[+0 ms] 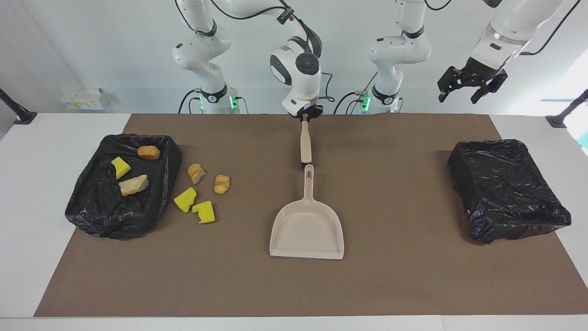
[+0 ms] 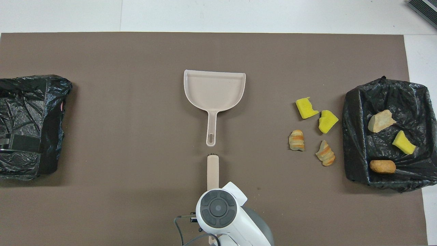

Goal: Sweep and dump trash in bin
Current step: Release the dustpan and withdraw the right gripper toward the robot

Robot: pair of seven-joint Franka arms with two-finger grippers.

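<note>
My right arm's wrist (image 2: 218, 208) comes in at the bottom centre, covering its gripper. A beige brush head (image 2: 212, 171) sticks out from under it, pointing at the dustpan (image 2: 215, 89) — head and handle near, not touching. Four trash pieces (image 2: 312, 128) lie loose on the brown mat (image 2: 136, 51) beside the open black-lined bin (image 2: 355, 136) — three more inside. A second black-bagged bin (image 2: 30, 126) sits at the left arm's end.

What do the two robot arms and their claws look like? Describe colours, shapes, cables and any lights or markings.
Both arms are glossy white, built of rounded segments with black rings at the joints. The right arm's wrist carries a dark grey round cap. Black cables run along the arms. Green lights glow at both bases. The right claw and left claw are black, with linked fingers.
</note>
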